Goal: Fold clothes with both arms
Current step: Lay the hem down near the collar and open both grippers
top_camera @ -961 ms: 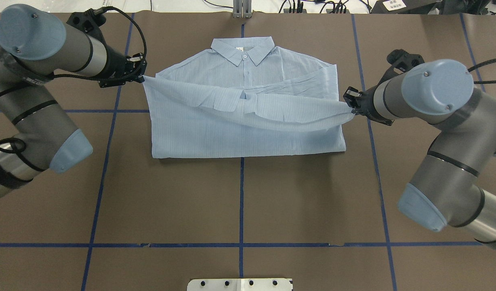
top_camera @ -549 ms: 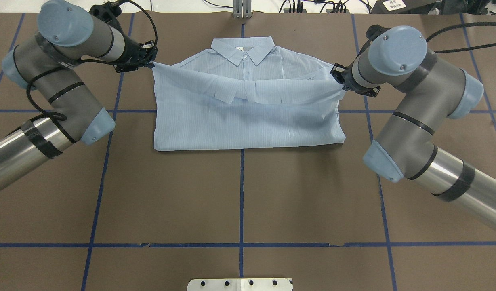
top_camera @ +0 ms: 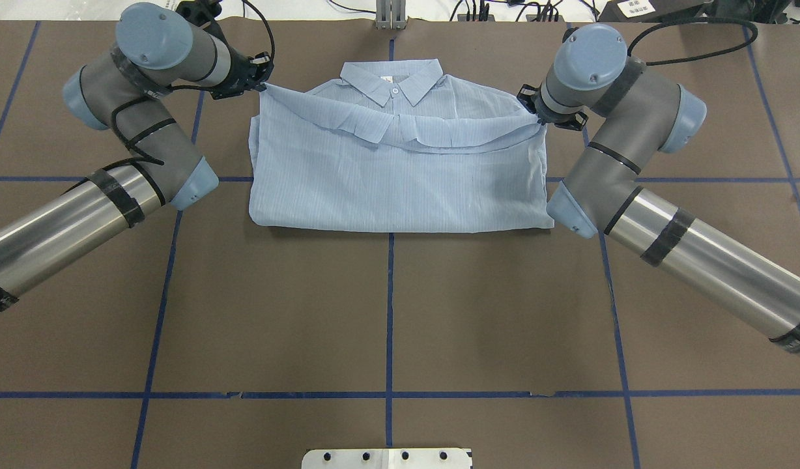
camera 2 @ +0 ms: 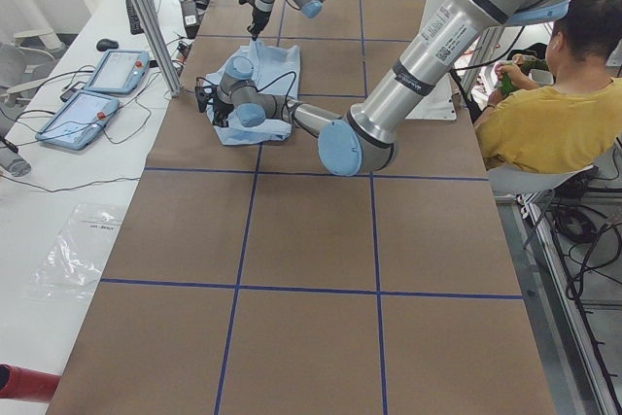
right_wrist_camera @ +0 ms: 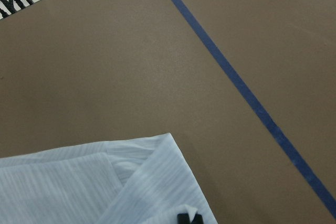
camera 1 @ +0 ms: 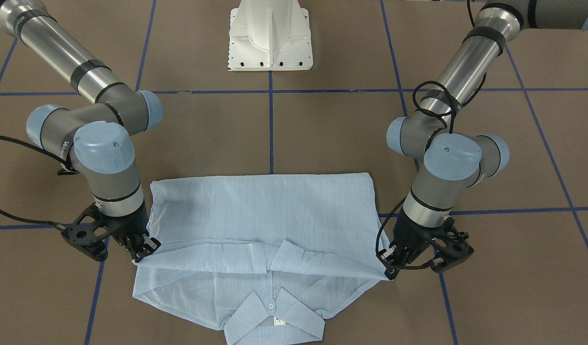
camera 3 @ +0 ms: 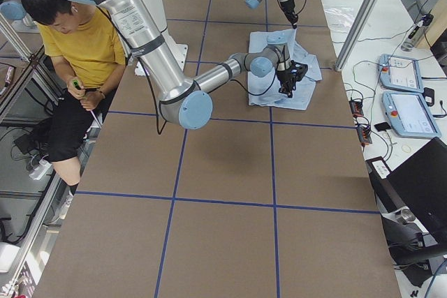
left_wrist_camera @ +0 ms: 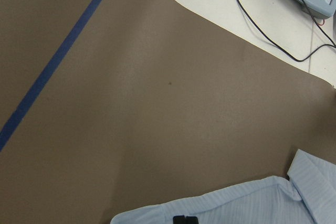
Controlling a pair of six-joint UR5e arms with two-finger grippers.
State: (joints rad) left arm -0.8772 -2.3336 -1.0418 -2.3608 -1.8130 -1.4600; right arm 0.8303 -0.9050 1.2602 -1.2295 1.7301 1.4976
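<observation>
Pale blue and finely striped, the shirt (top_camera: 400, 189) lies on the brown paper table (top_camera: 387, 312) at the far middle of the overhead view, its collar (top_camera: 392, 78) pointing away from the white base (camera 1: 271, 38); its lower half is doubled up over the body, so a straight fold runs along the near side; the free edge of that doubled layer stretches in a shallow sag from one gripper to the other, just short of the collar; the left gripper (top_camera: 262, 83) pinches this edge at the shirt's right shoulder corner, fingers closed on the fabric; the right gripper (top_camera: 538, 117) is clamped on the cloth at the opposite corner; both sit low, just outside the shirt's sides; whether the held edge touches the layer beneath cannot be told; blue tape lines (top_camera: 390, 326) cross the table in a grid.
</observation>
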